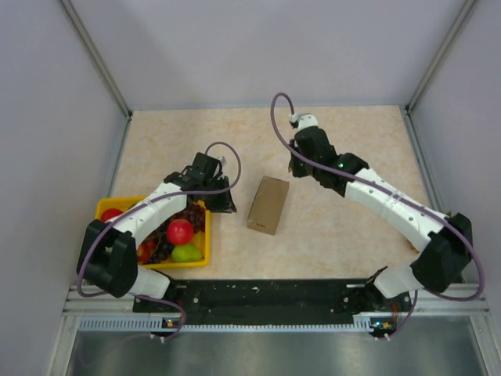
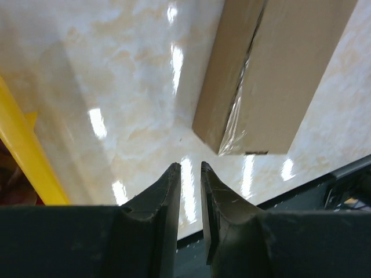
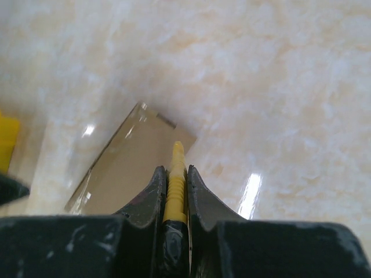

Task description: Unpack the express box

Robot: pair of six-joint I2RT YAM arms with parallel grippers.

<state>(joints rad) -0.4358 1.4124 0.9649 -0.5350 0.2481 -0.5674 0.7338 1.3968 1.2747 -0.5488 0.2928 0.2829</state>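
From above, a glossy beige marbled table sits inside pale grey walls. The express box lies closed at its centre, with the yellow fruit tray at the box's 8 o'clock. In the left wrist view, the left gripper is narrowed to a slit and holds nothing, the box is at 1 o'clock, and lamp glare streaks the surface. In the right wrist view, the right gripper clamps a yellow ribbed tool whose tip is over the box.

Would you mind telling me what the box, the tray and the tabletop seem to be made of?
Box: matte brown cardboard, with glossy clear tape along its seam. Tray: probably plastic, uniform bright yellow. Tabletop: glossy beige marble-look surface, sharp light reflections; stone or laminate, unclear.
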